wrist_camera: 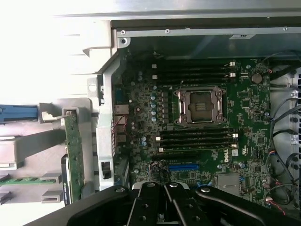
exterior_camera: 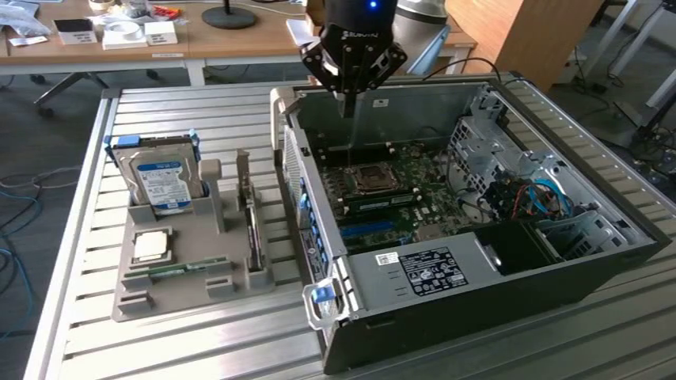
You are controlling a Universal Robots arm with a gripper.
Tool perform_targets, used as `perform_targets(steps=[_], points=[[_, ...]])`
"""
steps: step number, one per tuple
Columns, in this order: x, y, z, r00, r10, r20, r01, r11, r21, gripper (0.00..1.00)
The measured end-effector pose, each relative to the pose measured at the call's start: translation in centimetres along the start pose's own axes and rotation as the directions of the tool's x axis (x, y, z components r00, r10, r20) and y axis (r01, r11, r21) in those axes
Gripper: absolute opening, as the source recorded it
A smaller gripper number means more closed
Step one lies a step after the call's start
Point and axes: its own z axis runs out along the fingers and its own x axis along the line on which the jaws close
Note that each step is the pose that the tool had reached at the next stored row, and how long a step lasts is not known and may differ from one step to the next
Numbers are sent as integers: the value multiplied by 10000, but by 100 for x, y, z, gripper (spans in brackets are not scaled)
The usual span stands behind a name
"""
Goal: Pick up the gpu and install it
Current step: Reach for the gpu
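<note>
The gpu (exterior_camera: 252, 226) stands on its edge in a slot of the grey holder tray (exterior_camera: 158, 305), at the exterior view's left of the open computer case (exterior_camera: 591, 237). Its pale bracket (exterior_camera: 243, 170) points to the far end. In the wrist view the gpu (wrist_camera: 74, 155) shows as a thin green-edged card beside the case wall. My gripper (exterior_camera: 349, 111) hangs over the far part of the case's open interior, above the motherboard (exterior_camera: 407, 202). It is shut with nothing between its fingers (wrist_camera: 150, 202). It is well apart from the gpu.
The tray also holds a silver blue-labelled hard drive (exterior_camera: 164, 178), a processor chip (exterior_camera: 151, 244) and a green memory stick (exterior_camera: 185, 267). Inside the case are the empty CPU socket (wrist_camera: 200, 106), a blue slot (wrist_camera: 183, 166) and the power supply (exterior_camera: 428, 269). A wooden desk (exterior_camera: 211, 39) stands behind.
</note>
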Motion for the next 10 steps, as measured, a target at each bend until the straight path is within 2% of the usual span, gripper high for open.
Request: perform_targets(steps=[10], points=[[37,-3,-1,10000,0,0,0,10000,0,11]])
